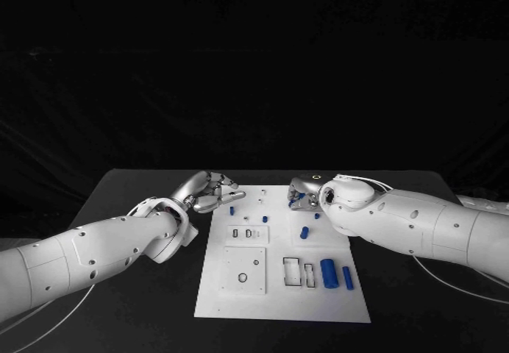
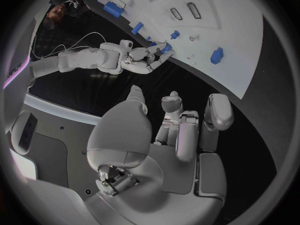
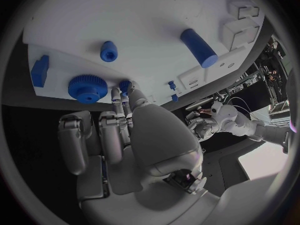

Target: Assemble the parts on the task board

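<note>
Nearest lay the task board (image 1: 350,305), two blue parts (image 1: 336,274) by its right edge. The right hand (image 1: 302,196) pinched a small blue part (image 3: 124,87) (fingertips only) at the far edge; left hand (image 1: 215,193) hovered empty, fingers apart.

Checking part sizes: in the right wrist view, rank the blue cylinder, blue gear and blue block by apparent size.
Largest: blue gear and blue cylinder look alike; fisheye bending and nearness make their order unsure.
Smallest: blue block.

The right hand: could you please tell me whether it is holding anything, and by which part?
The right hand seems to pinch a small blue part between its fingertips; which end it grips cannot be told.
</note>
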